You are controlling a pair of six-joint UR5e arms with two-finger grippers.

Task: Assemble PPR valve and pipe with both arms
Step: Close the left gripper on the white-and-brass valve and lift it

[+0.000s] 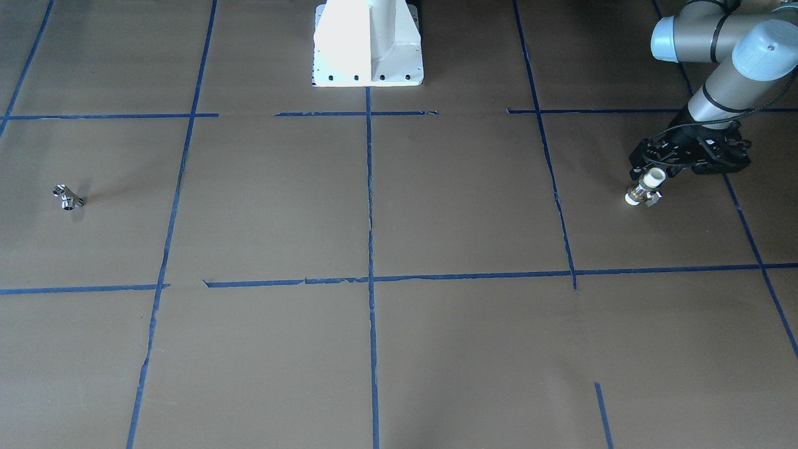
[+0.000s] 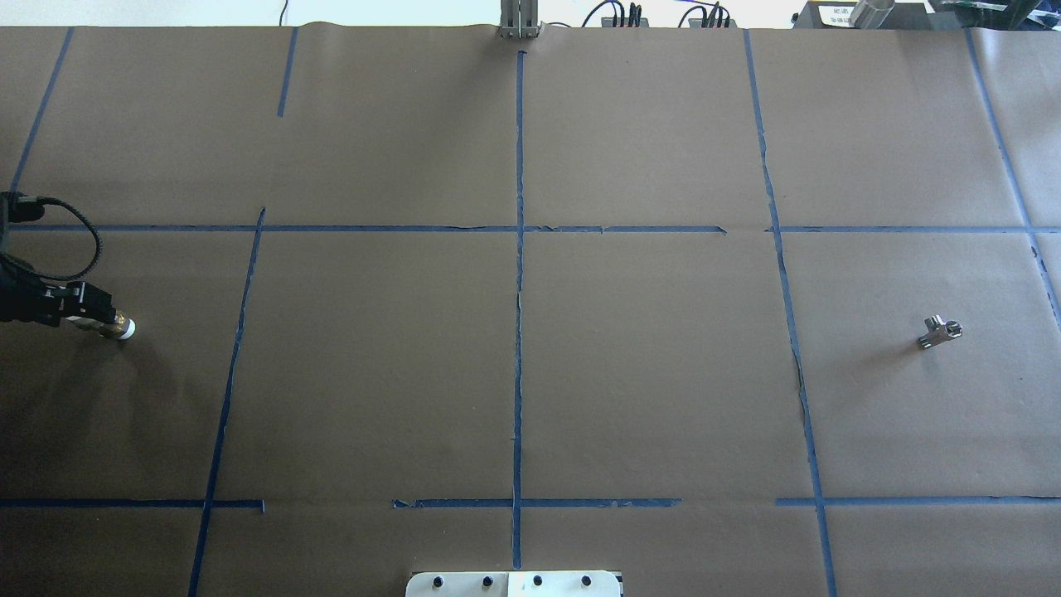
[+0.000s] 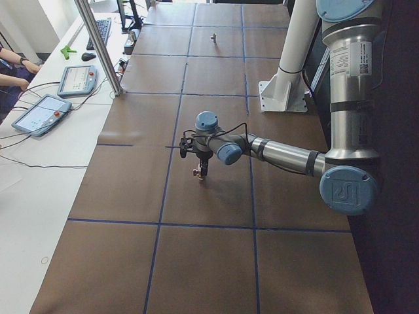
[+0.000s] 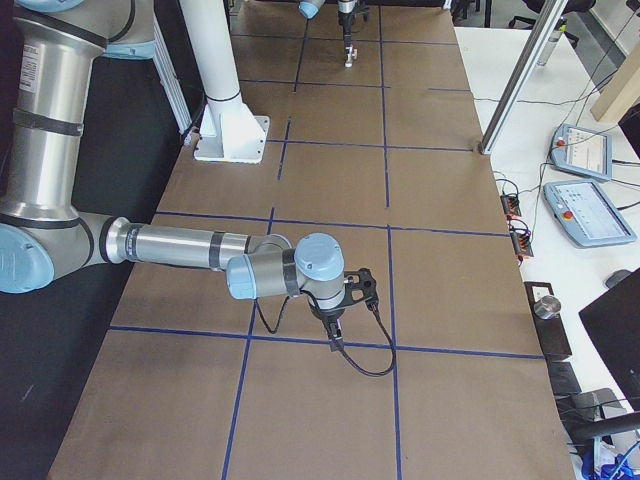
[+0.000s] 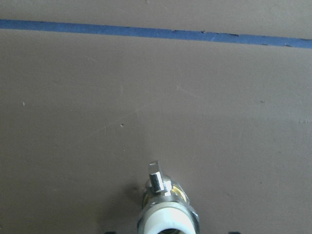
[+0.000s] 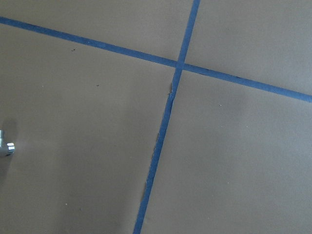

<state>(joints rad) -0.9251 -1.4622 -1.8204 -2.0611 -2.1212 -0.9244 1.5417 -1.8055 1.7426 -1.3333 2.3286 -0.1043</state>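
The left hand (image 1: 653, 176) is starting to close around the PPR valve (image 1: 644, 189) near the bench (image 2: 646, 373)'s left edge. The pipe (image 2: 939, 332) lies well apart, near the right edge. The right hand (image 4: 334, 338) is open and not gripping anything.

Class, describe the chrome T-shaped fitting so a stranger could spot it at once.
From the robot's white base, look across the brown table toward the robot's right side. The pipe lies alone inside a blue-taped square, all chrome and T-shaped, unlike the white-and-brass PPR valve between the left gripper's open fingers.
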